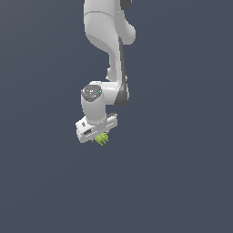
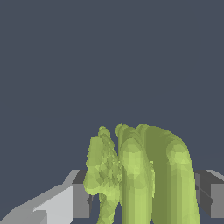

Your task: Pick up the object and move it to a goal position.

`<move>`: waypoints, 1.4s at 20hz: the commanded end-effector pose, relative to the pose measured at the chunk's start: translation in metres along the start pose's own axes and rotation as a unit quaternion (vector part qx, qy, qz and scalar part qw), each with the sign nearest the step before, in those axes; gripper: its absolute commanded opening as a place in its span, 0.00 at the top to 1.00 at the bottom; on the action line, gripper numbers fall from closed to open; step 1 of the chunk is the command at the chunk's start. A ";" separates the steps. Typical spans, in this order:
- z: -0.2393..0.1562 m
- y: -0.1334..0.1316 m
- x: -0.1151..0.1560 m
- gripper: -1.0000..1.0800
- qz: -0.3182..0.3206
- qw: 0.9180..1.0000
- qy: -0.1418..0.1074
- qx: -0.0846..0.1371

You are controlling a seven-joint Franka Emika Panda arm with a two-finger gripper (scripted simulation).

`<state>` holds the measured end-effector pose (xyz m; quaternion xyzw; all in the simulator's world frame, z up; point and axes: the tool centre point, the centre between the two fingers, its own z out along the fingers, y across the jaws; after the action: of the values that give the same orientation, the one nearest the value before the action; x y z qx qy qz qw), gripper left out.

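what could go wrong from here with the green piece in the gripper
1. The green piece is lumpy and toothed, and the gripper seems to hold it between the fingers on uneven ridges, so it might twist or slip during a fast move.
2. In the exterior view only a small part shows below the gripper, so the hold is hard to judge there.
3. No goal marker is visible, so placement cannot be checked.

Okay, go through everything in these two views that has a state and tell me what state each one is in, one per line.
gripper: pointing down, fingers closed against the sides of the object
green object: held between the fingers, only partly showing below the gripper in the exterior view
arm: reaching down from the top of the exterior view
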<state>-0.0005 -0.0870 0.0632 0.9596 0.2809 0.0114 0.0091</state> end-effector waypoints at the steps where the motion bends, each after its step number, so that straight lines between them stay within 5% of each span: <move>1: -0.012 0.005 0.007 1.00 0.012 1.000 0.006 -0.009; 14: -0.129 0.048 0.051 1.00 0.122 0.987 0.058 -0.087; 28: -0.278 0.086 0.075 1.00 0.250 0.944 0.116 -0.180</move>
<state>0.0995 -0.1139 0.3278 0.9756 0.0393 0.1658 0.1383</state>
